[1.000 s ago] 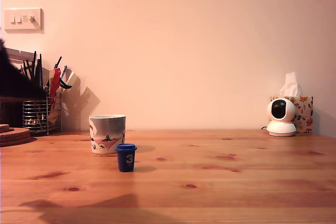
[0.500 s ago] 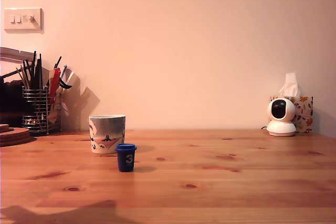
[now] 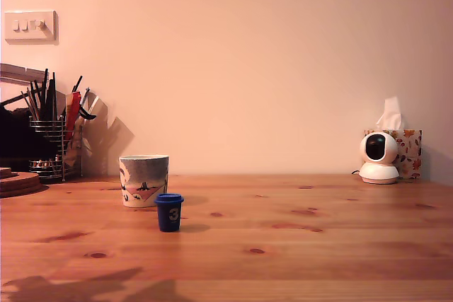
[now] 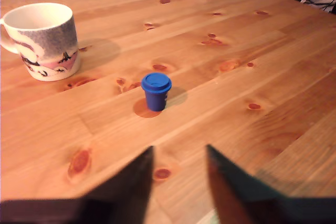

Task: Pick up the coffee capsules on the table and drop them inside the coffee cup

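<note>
1. The gripper shows up in the exterior view as a dark shape at the far left edge, and in the wrist view as two dark fingers poking in from the bottom edge of the frame. There's a clear gap of bare wood between them, so the jaws are spread apart and holding nothing.
2. I can only spot one of the coffee capsules, the blue capsule. It's standing upright with the flanged rim on top, sitting a bit left of centre in the wrist view. In the exterior view the same pod is in the lower left part of the frame.
3. The bit that matters: the pod lies straight ahead of the jaws and slightly off toward the left finger's side of the gap, clearly apart from both tips. Its long axis is vertical, so my guess is the jaws need to go forward and down and close across its sides.
4. The coffee cup is in the upper left of the wrist view, mouth up, and I can't see anything inside from here. In the exterior view the cup is just behind the pod and a touch to its left.
5. The table is knotty pine. No black-brown pod visible anywhere.
</note>
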